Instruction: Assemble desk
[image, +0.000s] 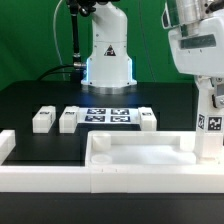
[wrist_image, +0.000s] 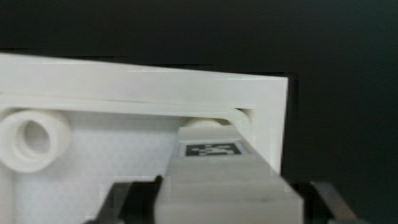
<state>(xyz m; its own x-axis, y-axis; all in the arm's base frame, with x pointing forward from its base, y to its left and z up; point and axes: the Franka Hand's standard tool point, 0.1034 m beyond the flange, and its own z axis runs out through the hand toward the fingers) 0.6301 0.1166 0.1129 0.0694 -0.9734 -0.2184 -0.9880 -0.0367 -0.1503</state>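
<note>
Your gripper (image: 208, 105) sits at three o'clock in the exterior view. Its jaws are partly closed and clamped on a leg (image: 211, 135), which hangs upright with its tags facing the camera. The picture's edge cuts off the leg's outer side. You cannot tell there whether its lower end touches the tabletop panel (image: 140, 176) or only stands just beside the panel's end.

The panel lies rim up from five to six o'clock, with a border rail (image: 40, 176) just beside it at seven o'clock. A strip of dark table (image: 170, 120) separates the panel's rear rim from a row of parts near the picture's centre. From nine o'clock inward these are the first spare leg (image: 42, 120), the second spare leg (image: 68, 118), the marker board (image: 107, 116) and the third spare leg (image: 147, 118).

In the wrist view, the held leg fills the gap between the dark fingers (wrist_image: 134, 205), which are cut off at the picture's edge. Its far end meets the panel's corner, near a round socket (wrist_image: 32, 137). The leg hides the contact point, so you cannot tell whether it is seated.
</note>
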